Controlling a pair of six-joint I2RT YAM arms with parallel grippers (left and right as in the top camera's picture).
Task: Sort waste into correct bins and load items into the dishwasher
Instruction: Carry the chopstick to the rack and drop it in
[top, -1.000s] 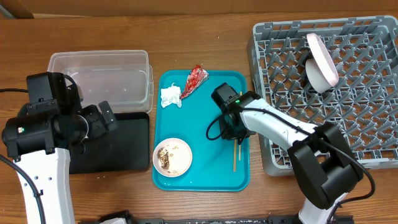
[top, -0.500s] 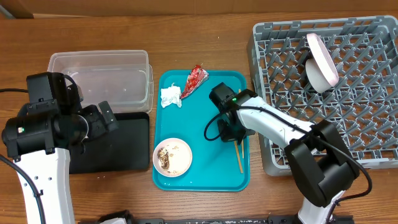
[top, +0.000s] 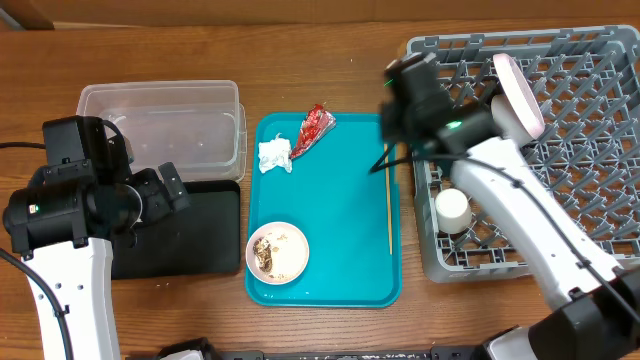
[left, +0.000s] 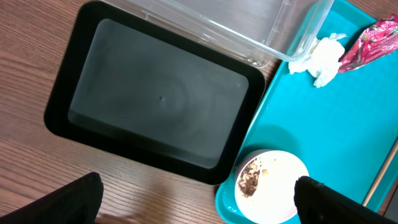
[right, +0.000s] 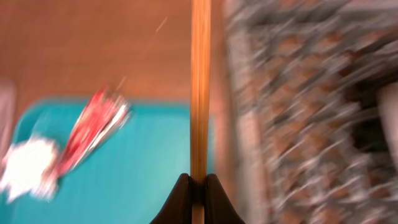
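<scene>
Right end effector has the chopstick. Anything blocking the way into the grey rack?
Nothing visible blocks it. The right end effector grips the thin wooden chopstick at the edge of the grey plastic dish rack. Inside sit only a small white cup by that edge and a round white dish at the far side.

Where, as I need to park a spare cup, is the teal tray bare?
The teal tray is bare in the middle, between tissue and wrapper top-left, bowl bottom-left, chopstick along the right edge. Top-left is crowded.
</scene>
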